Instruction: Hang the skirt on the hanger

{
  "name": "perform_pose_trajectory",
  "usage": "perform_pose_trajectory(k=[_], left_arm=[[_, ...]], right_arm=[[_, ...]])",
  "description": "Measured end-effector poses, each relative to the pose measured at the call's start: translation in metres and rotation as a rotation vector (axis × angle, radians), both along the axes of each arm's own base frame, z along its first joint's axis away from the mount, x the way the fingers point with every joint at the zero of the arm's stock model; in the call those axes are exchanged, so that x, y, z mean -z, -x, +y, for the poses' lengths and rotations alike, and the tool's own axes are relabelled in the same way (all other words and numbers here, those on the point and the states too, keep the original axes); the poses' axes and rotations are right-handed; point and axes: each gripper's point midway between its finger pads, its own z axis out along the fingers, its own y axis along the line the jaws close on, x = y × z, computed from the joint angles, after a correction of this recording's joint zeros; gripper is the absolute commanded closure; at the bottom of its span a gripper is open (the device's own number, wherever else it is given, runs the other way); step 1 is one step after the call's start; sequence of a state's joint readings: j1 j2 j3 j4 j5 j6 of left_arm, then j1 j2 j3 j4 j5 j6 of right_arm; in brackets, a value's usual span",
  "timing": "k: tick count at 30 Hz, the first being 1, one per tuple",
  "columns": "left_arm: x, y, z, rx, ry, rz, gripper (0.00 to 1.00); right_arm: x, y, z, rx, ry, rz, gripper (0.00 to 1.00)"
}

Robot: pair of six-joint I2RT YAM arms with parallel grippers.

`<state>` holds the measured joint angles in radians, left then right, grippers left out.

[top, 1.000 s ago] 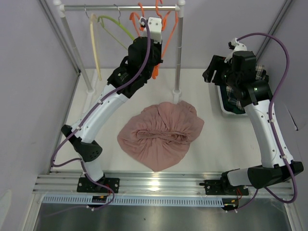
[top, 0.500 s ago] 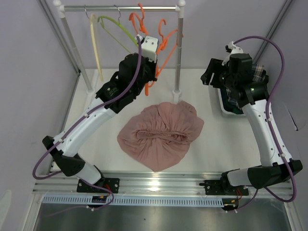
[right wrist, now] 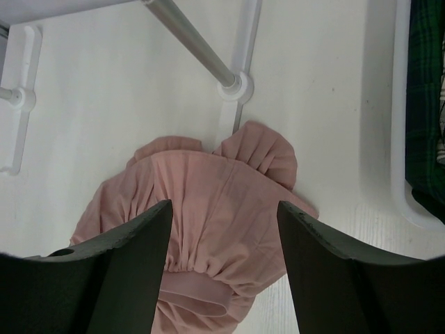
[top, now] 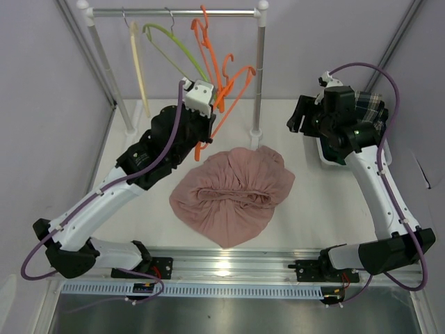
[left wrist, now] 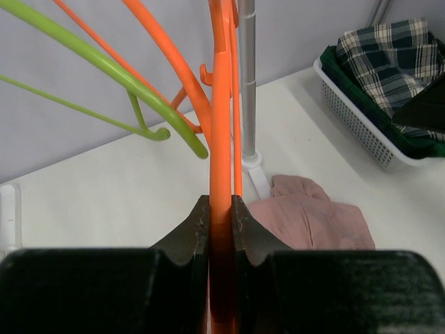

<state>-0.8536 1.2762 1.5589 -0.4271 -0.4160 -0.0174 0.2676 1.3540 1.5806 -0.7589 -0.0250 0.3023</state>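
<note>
At the back left of the table (top: 139,209) stands a rack (top: 174,12) with a cream hanger (top: 138,62) and a green hanger (top: 174,38) on its rail, and a second orange hanger (top: 204,31) hooked beside them. The left gripper (left wrist: 221,209) is clamped on an orange hanger (left wrist: 221,139), its fingers pressed to either side of the thin bar. In the top view this hanger slants from the gripper up towards the post (top: 259,83), below the rail. The skirt (top: 233,195) lies in a crumpled pink heap on the table in the middle, its far edge just beside the foot of the post. It is lower than the left gripper, to its right, and apart from it. The right gripper (right wrist: 224,209) hangs with its jaws wide apart and holding nothing. Its wrist view looks down between the fingers onto the skirt's gathered waistband, with the cloth well below them and untouched. At the far right sits a white basket (top: 323,156) holding plaid cloth (top: 368,104), close behind the right arm.
</note>
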Motion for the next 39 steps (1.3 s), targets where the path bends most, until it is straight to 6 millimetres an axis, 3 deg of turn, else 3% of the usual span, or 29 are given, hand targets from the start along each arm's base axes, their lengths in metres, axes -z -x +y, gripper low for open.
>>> perform_pose_trajectory(k=[5,10,16,23,29,33,39], left_arm=[[0.030,0.009,0.003,0.018,-0.049,0.044,1.00],[0.062,0.033,0.001,0.112,-0.088,0.099,1.00],[0.059,0.060,0.016,0.173,-0.078,0.105,1.00],[0.065,0.102,0.046,0.249,-0.077,0.125,1.00],[0.089,0.142,0.068,0.342,-0.098,0.179,1.00],[0.104,0.161,0.077,0.394,-0.116,0.221,1.00],[0.118,0.181,0.081,0.464,-0.139,0.283,1.00]], right_arm=[[0.017,0.005,0.007,-0.021,0.010,0.037,0.32],[0.041,0.016,0.017,-0.048,0.026,0.088,0.34],[0.083,0.040,0.028,-0.074,0.056,0.178,0.37],[0.144,0.103,0.043,-0.146,0.084,0.303,0.41],[0.176,0.140,0.058,-0.192,0.077,0.381,0.45],[0.188,0.154,0.070,-0.221,0.079,0.405,0.51],[0.205,0.151,0.074,-0.191,0.074,0.431,0.57]])
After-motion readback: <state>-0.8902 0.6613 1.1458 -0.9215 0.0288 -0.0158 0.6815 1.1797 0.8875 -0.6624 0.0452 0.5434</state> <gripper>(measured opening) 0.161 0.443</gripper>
